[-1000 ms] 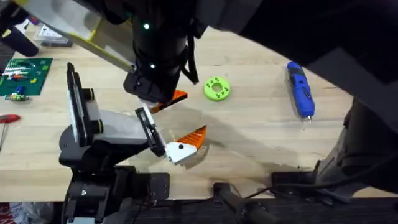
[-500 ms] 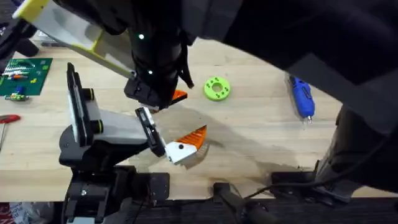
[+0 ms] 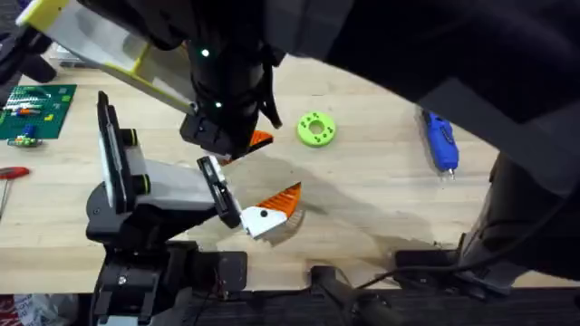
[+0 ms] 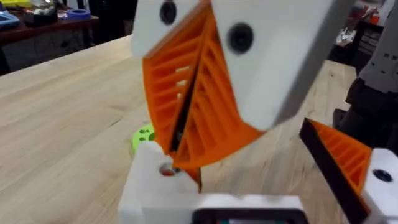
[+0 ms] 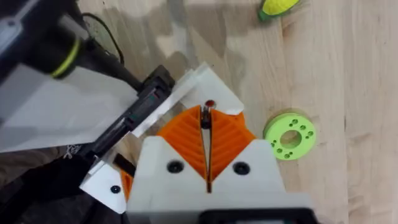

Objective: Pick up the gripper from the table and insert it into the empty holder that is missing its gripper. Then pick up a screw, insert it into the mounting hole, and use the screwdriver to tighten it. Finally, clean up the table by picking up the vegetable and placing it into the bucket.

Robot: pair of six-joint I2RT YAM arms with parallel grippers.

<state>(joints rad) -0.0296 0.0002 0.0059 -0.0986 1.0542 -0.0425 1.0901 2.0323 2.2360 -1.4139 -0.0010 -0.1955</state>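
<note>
The holder [image 3: 163, 186] lies at the table's front left, and the left wrist view looks out along it. Its two fingers, my left gripper [image 3: 282, 163], stand open and wide apart. The gripper [image 4: 155, 186], a white block with an orange pad, sits seated in the holder. My right gripper [image 5: 206, 115] points straight down over that block, shut on a small screw [image 5: 209, 104] at its mounting hole [image 4: 166, 169]. The blue screwdriver [image 3: 438, 131] lies far right. The yellow vegetable [image 5: 277, 7] lies beyond the holder. The bucket is out of view.
A lime-green disc [image 3: 315, 129] with holes lies just right of my right gripper. A green circuit board [image 3: 36, 109] and a red-handled tool [image 3: 9, 172] sit at the left edge. The right arm's dark bulk hangs over the table's back and right.
My right gripper has held still over the holder. The right arm's dark bulk now covers more of the table's right side. The holder and the screwdriver have stayed put.
</note>
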